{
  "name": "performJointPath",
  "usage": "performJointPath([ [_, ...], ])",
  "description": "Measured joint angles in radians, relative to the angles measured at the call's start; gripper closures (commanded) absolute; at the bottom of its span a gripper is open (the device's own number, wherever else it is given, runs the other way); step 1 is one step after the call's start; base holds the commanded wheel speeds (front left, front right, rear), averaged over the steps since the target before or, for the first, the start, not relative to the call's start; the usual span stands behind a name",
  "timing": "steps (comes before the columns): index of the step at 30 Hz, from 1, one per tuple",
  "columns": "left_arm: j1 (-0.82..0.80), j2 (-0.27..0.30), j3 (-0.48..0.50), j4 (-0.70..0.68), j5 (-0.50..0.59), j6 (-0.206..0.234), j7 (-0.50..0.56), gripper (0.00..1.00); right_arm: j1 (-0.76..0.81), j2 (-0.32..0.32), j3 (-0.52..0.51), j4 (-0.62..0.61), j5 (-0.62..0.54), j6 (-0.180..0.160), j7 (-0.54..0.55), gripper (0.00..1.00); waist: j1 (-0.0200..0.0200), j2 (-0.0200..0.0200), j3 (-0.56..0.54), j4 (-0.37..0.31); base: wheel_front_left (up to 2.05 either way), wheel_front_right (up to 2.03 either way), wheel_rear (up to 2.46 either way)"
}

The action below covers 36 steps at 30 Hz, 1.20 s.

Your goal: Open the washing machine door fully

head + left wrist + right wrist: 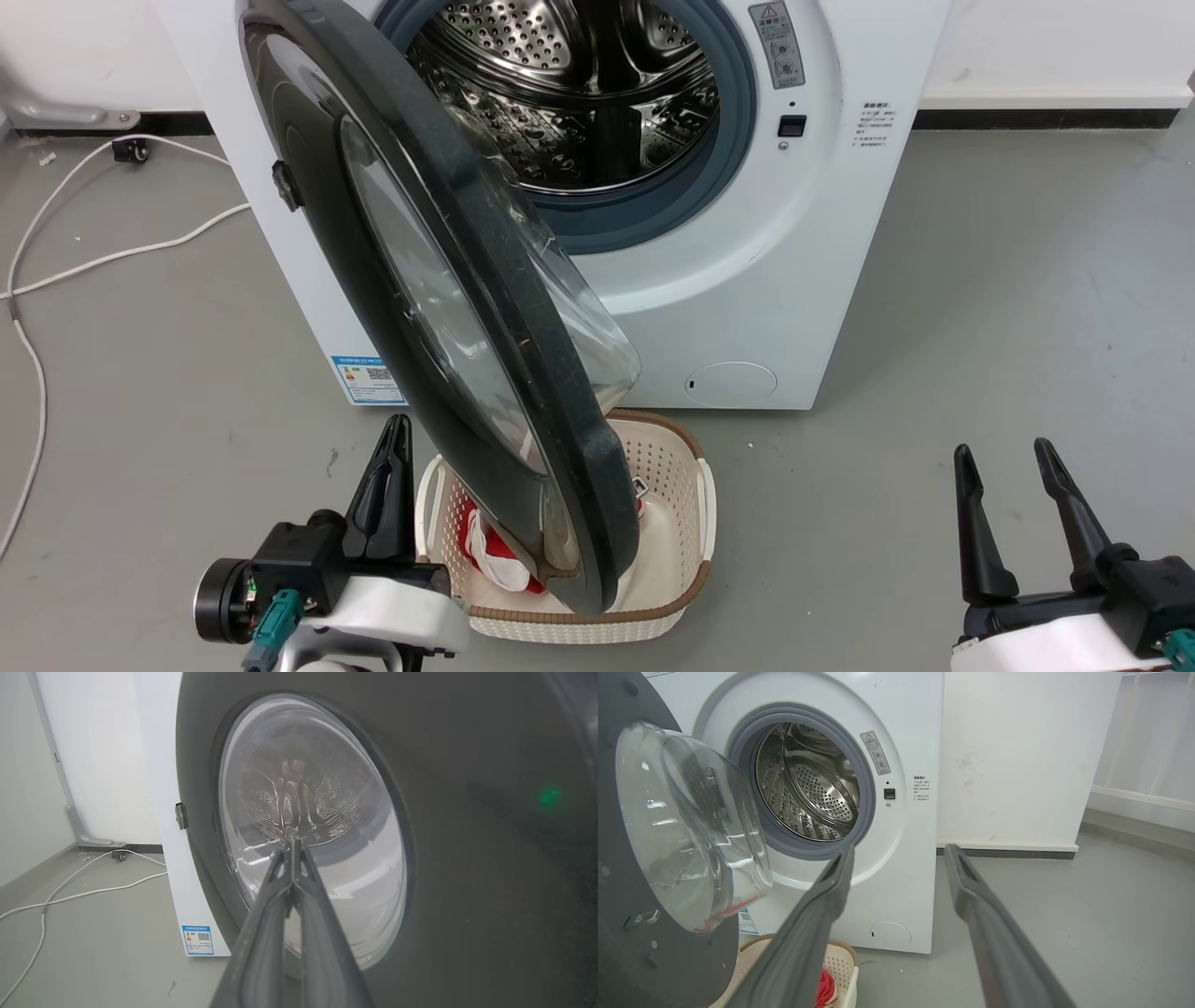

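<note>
The washing machine door (439,308) was seen swung well out from the washing machine (747,261), hinged at the left of the head view. It was presented almost edge-on there, and its lower rim was hung above a white perforated laundry basket (672,467). The steel drum (579,84) and the grey gasket (738,121) were left exposed. A red-and-white cloth (490,551) was glimpsed in the basket, partly hidden by the door.

The left gripper (400,431) was held clenched with nothing between its fingers. Its tips were pointed at the door's outer glass (whether contact was made could not be told). The right gripper (1003,450) was kept released, fingers spread, well apart from the door at the lower right. A white cable (112,257) was laid across the grey floor to the machine's left.
</note>
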Motion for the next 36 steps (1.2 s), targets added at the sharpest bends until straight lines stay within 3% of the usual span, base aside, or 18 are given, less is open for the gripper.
performJointPath([
  [14, -0.053, 0.002, 0.042, -0.138, 0.027, 0.002, 0.0, 1.0, -0.001, 0.0, -0.006, 0.01, 0.0, 0.0, -0.003, 0.0, 0.0, 0.0, 0.003, 0.01, 0.0, 0.0, 0.0],
  [27, -0.187, 0.008, 0.034, -0.478, 0.074, 0.003, 0.0, 1.0, -0.002, 0.0, -0.017, 0.012, 0.003, 0.0, -0.006, 0.0, 0.0, 0.0, 0.003, 0.019, 0.0, 0.0, 0.0],
  [31, -0.221, 0.008, 0.008, -0.564, 0.081, 0.0, 0.0, 1.0, -0.002, 0.0, -0.017, 0.012, 0.003, 0.0, -0.007, 0.0, 0.0, 0.0, 0.002, 0.019, 0.0, 0.0, 0.0],
  [36, -0.232, 0.007, -0.099, -0.623, 0.077, -0.039, 0.005, 1.0, -0.002, 0.0, -0.014, 0.008, 0.012, 0.0, -0.007, 0.0, 0.0, 0.0, 0.004, 0.016, 0.0, 0.0, 0.0],
])
